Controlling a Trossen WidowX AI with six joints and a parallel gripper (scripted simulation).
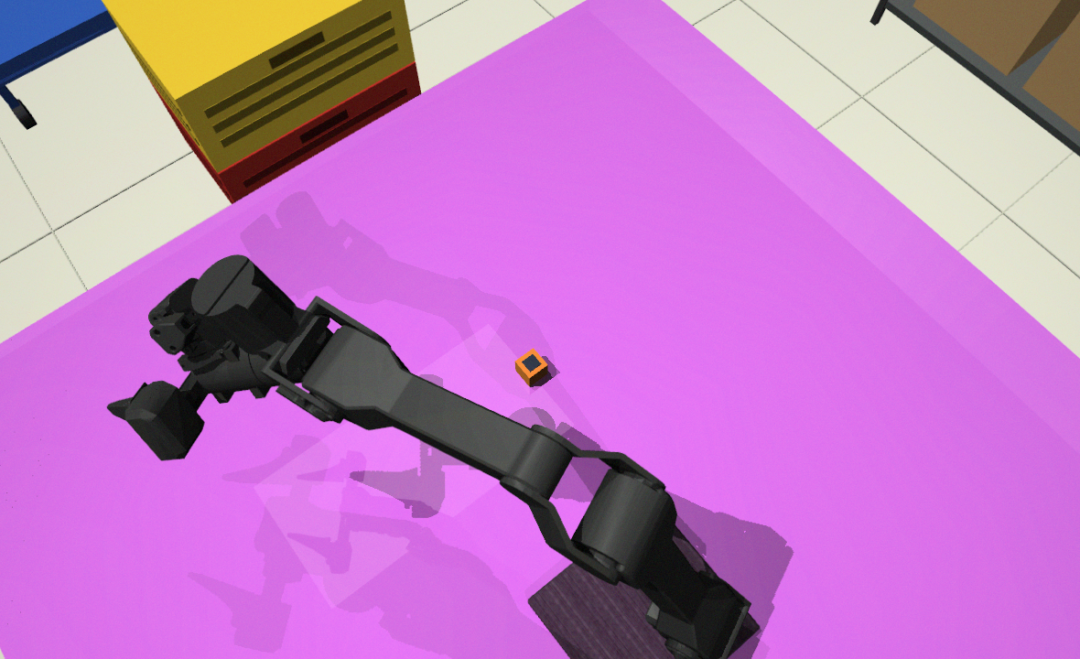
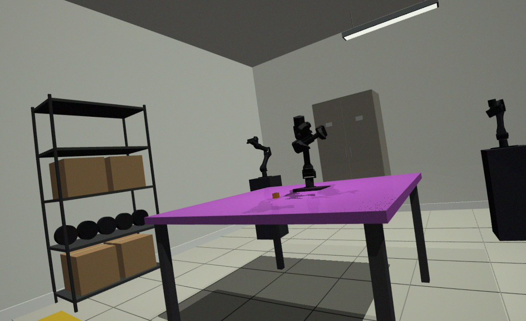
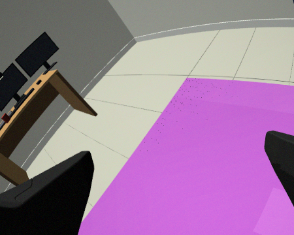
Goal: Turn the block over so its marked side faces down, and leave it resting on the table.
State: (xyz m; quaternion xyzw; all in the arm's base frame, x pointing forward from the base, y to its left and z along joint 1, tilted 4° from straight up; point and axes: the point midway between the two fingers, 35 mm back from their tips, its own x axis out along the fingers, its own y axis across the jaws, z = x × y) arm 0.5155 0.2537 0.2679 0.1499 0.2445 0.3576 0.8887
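Observation:
A small orange block [image 1: 531, 362] [image 2: 275, 195] rests flat on the magenta table [image 1: 732, 245] [image 2: 217, 209] [image 3: 193, 183]. A dark square mark shows on its upper face in the top view. My gripper [image 1: 130, 364] [image 2: 310, 139] [image 3: 182, 151] is open with nothing between its fingers. It hangs high above the table, well to the left of the block in the top view. The block is not visible in the wrist view. The block's underside is hidden.
The arm's dark base plate [image 1: 588, 610] [image 2: 312, 188] sits on the table near the block. A yellow crate [image 1: 282, 40] on a red one [image 1: 322, 131] stands beyond the table edge. A shelf rack [image 2: 97, 151] stands behind to the left in the exterior view.

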